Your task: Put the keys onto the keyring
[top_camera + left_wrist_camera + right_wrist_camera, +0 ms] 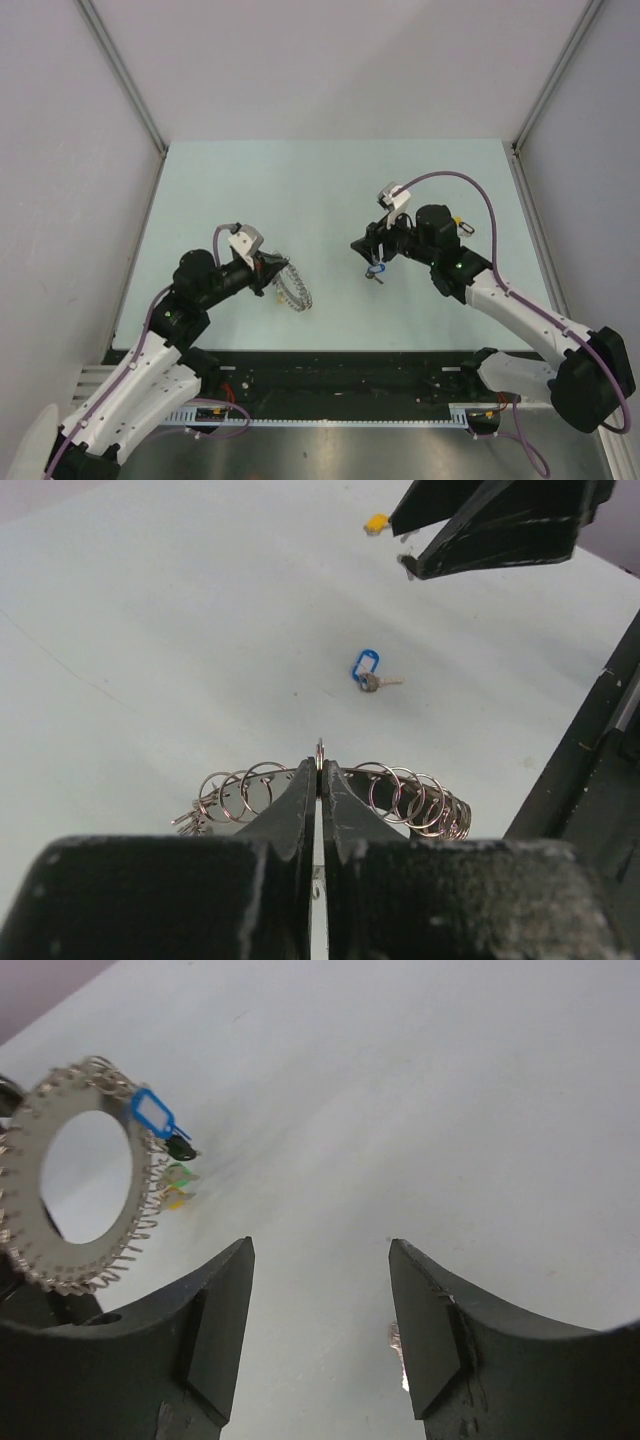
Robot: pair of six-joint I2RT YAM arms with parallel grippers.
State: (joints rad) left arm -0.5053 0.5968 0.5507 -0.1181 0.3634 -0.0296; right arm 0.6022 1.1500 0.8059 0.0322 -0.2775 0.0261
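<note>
The keyring (pixel 90 1258) is silver-grey, its edge ribbed with fine wire loops. On it are a blue tag (pixel 153 1115), black tag (pixel 180 1148), green tag (pixel 181 1173) and yellow tag (pixel 177 1200). The desk (pixel 400 1090) is pale mint. The right fingers (pixel 220 1320) are matt black, and the cable (pixel 470 190) is purple.

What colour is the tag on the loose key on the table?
Blue: the tag on that key shows best in the left wrist view.

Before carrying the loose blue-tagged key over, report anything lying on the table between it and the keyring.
Nothing visible. Only bare table separates the blue-tagged key from the keyring, which the left gripper grips.
</note>
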